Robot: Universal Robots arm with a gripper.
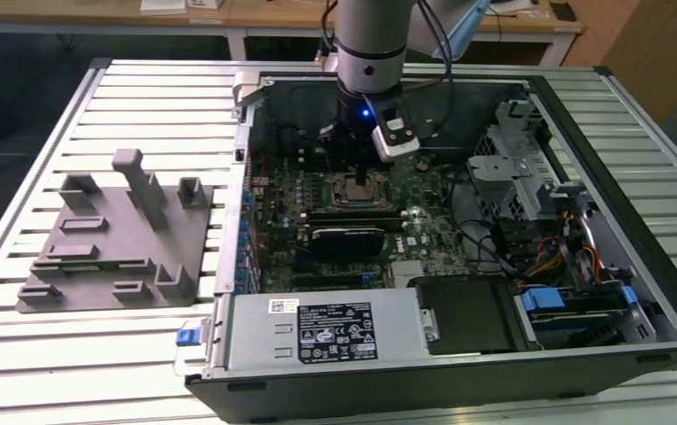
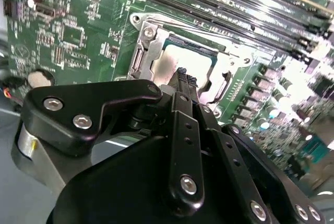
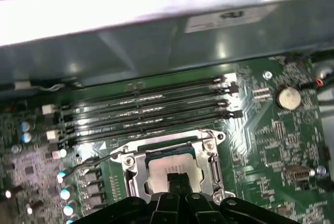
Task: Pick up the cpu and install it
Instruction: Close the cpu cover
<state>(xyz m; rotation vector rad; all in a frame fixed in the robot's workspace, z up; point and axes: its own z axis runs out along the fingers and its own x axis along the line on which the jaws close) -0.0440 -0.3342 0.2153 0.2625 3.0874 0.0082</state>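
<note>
Silver-topped small flat square cpu (image 3: 160, 165) is sitting flat in the metal socket frame (image 3: 211, 153) on the green motherboard (image 3: 279, 143), toward the far side of the open black computer case (image 1: 433, 394) on the slatted metal bench (image 1: 79, 354). The black gripper (image 3: 177, 178) has its fingers pressed together right over the chip, maybe touching it, hard to tell.

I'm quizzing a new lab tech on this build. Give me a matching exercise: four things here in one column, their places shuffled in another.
1. cpu
2. grey block
3. coin cell
4. gripper

a. on the table, outside the case
b. over the cpu, fingertips down at it
c. seated in the socket
d. on the board, away from the socket

Pairs: 1-c, 2-a, 3-d, 4-b
</note>
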